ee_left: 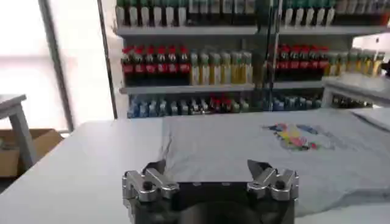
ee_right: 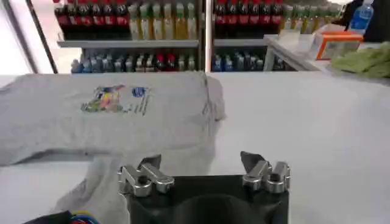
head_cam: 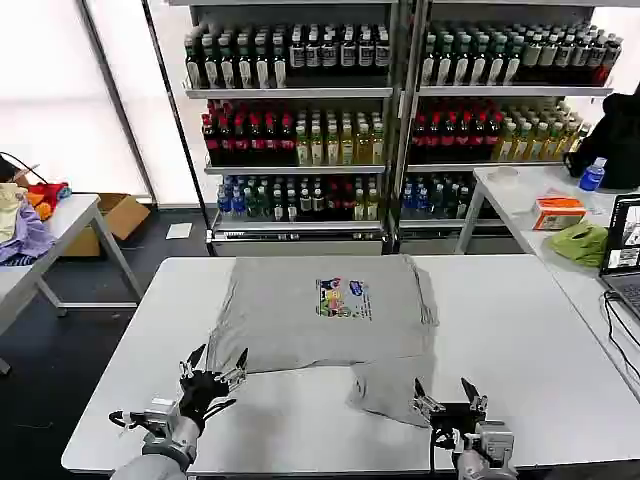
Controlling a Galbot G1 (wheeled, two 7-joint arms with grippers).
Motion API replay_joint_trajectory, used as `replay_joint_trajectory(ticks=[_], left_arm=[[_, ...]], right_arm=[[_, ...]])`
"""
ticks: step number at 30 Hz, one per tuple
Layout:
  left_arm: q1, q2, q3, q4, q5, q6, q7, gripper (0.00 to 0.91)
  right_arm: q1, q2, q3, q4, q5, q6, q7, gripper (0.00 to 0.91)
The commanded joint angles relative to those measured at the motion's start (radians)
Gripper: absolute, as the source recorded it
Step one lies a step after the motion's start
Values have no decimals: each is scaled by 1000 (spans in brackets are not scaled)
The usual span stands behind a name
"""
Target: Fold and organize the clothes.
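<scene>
Your grey shirt [head_cam: 325,312] lies print-up across the middle of the tabletop [head_cam: 520,330], partly folded at best, with one sleeve trailing toward the near edge. Both the left gripper [head_cam: 214,364] and right gripper [head_cam: 446,393] hover wide and empty at that edge, so most folding is left.

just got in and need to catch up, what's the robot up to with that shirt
A grey shirt with a multicoloured chest print lies spread on the white table, partly folded, with one part hanging toward the near edge. The left gripper sits open just off the shirt's near left corner, and the right gripper sits open at the near right part. Neither is holding fabric, so the folding looks underway but not finished.
</scene>
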Motion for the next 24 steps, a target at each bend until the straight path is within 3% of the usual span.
replay_joint_trajectory(ticks=[1, 9, 24], left_arm=[[-17, 25, 4, 55, -31, 41, 5, 907], [-31, 36, 5, 71, -51, 48, 3, 907], [-32, 42, -8, 99, -110, 43, -15, 907]], right_arm=[[19, 26, -68, -51, -64, -8, 27, 907], [32, 44, -108, -69, -98, -8, 48, 907], [24, 54, -143, -100, -140, -7, 36, 907]])
